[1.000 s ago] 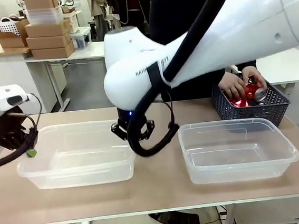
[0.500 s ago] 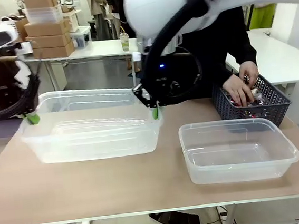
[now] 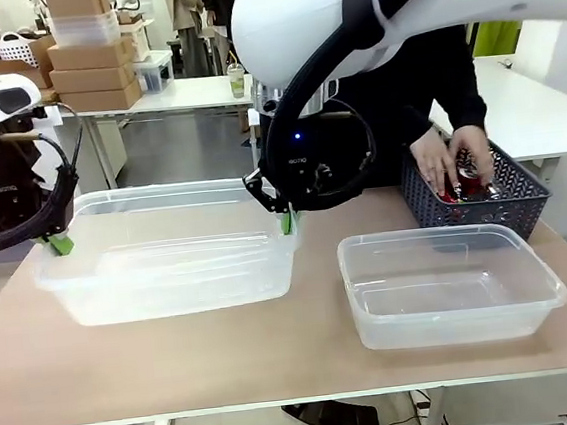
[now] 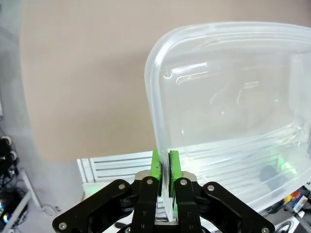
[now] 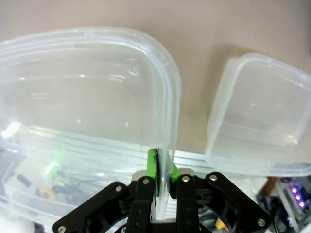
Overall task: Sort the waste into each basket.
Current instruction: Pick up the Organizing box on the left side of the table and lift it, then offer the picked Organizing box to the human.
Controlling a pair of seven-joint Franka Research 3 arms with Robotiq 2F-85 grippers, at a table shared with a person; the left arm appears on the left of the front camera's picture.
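Observation:
A clear basket (image 3: 167, 254) hangs between both arms, lifted off the table. My left gripper (image 3: 58, 242) is shut on the rim at its left end, and my right gripper (image 3: 286, 220) is shut on the rim at its right end. In the left wrist view the green pads (image 4: 156, 167) of that gripper (image 4: 164, 167) pinch the basket wall (image 4: 218, 97). The right wrist view shows the right gripper (image 5: 163, 170) pinching the basket wall (image 5: 87, 97) in the same way. A second clear basket (image 3: 452, 297) (image 5: 257, 121) rests on the table at the right. Red waste (image 3: 453, 194) lies in a dark crate.
The dark grey slotted crate (image 3: 484, 208) stands at the far right of the table, with the person's hands (image 3: 454, 156) inside it. My right arm (image 3: 375, 13) spans the upper picture. Bare tabletop (image 3: 228, 368) lies in front of both baskets.
The left basket stood on the table one second ago; both grippers have raised it. Since half a second ago it has come down a little. The person's hands keep moving in the crate.

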